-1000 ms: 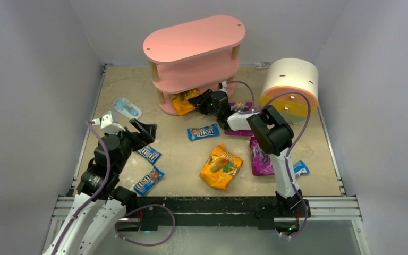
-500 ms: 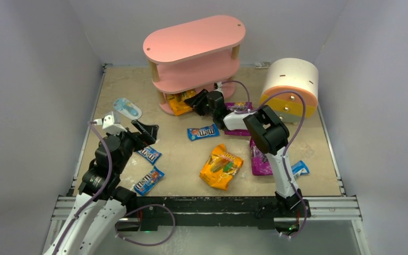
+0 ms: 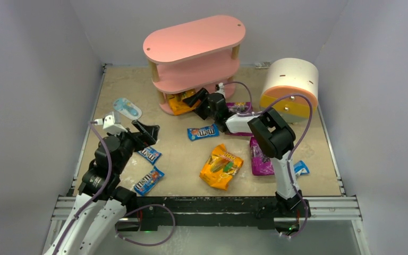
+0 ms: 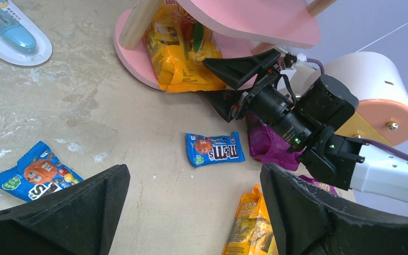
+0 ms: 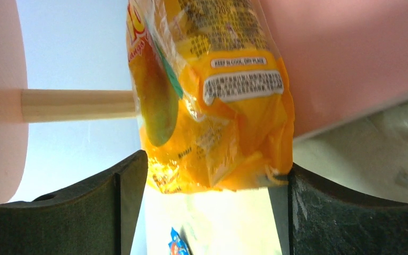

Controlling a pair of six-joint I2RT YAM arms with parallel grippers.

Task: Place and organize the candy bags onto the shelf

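Right gripper (image 4: 203, 77) spread wide, tail of glossy orange candy bag (image 5: 212, 106) between its fingers. Bag lies on the bottom tier of the pink three-tier oval shelf (image 3: 194, 38). Left gripper (image 4: 194, 175) spread too, above the beige tabletop (image 4: 111, 127) near a slim blue M&M's packet (image 4: 215, 149).

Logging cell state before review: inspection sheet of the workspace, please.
Surface: beige tabletop, scuffed.
Job's things: pink three-tier shelf, glossy orange bag on its bottom tier; second orange bag, two purple bags, four slim blue M&M's packets loose on the tabletop.
Clutter: pale blue-and-white oval pack; white-orange-yellow cylinder.
End effectors: left end effector open, empty; right end effector open around the shelved orange bag.
Cables: purple cables along both arms.
Surroundings: grey walls; black rail.
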